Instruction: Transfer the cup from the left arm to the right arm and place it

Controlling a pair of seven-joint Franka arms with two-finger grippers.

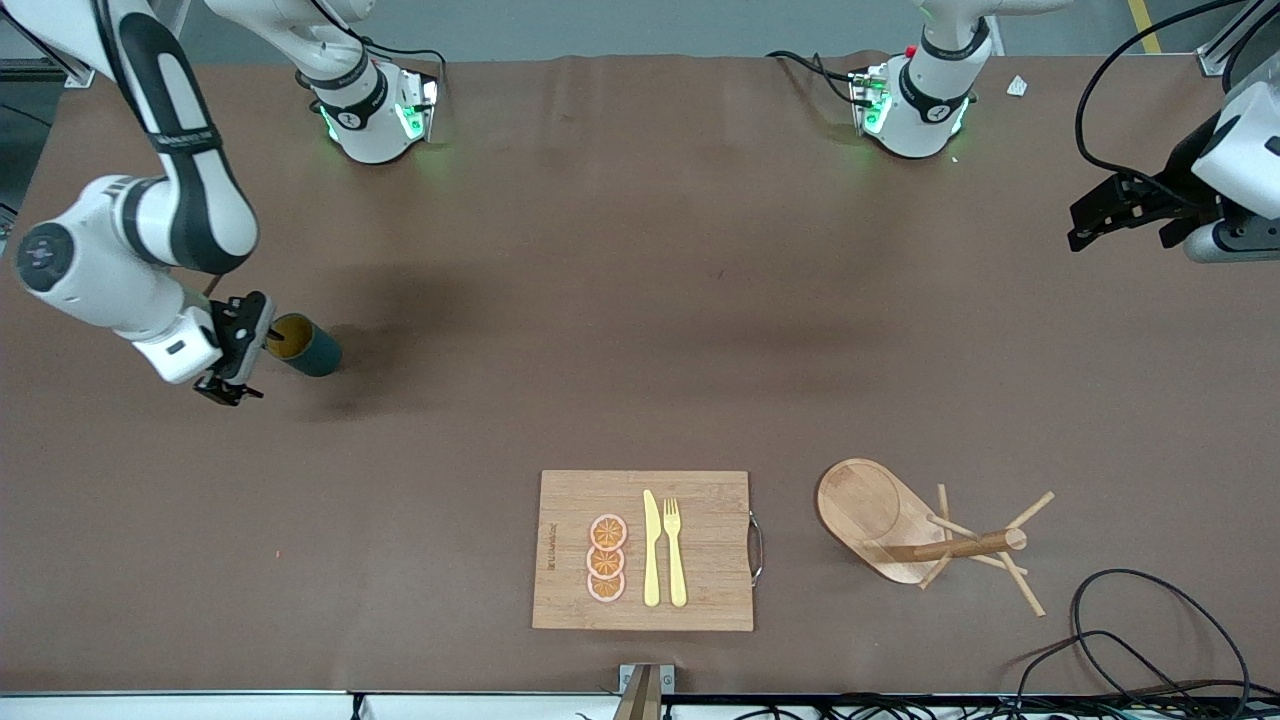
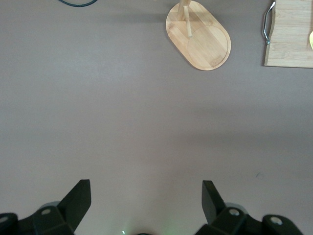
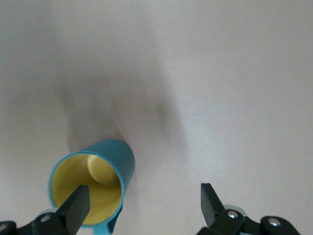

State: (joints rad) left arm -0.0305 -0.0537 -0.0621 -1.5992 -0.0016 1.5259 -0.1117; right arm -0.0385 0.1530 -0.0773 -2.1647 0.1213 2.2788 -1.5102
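Observation:
The teal cup (image 1: 312, 349) with a yellow-brown inside stands on the brown table at the right arm's end. My right gripper (image 1: 252, 350) is open right beside it, a little above rim height. In the right wrist view the cup (image 3: 121, 157) shows its mouth, with one fingertip (image 3: 77, 201) in front of the opening and the other out over bare table, so part of the rim lies below the open jaws without being clamped. My left gripper (image 1: 1100, 215) hangs open over the table at the left arm's end. In its own view it (image 2: 146, 192) holds nothing.
A wooden cutting board (image 1: 700, 500) with orange slices (image 1: 606, 558), a yellow knife (image 1: 651, 548) and fork (image 1: 674, 550) lies near the front edge. Beside it, toward the left arm's end, a wooden peg rack (image 1: 880, 510) stands upright. Black cables (image 1: 1150, 640) curl at the front corner.

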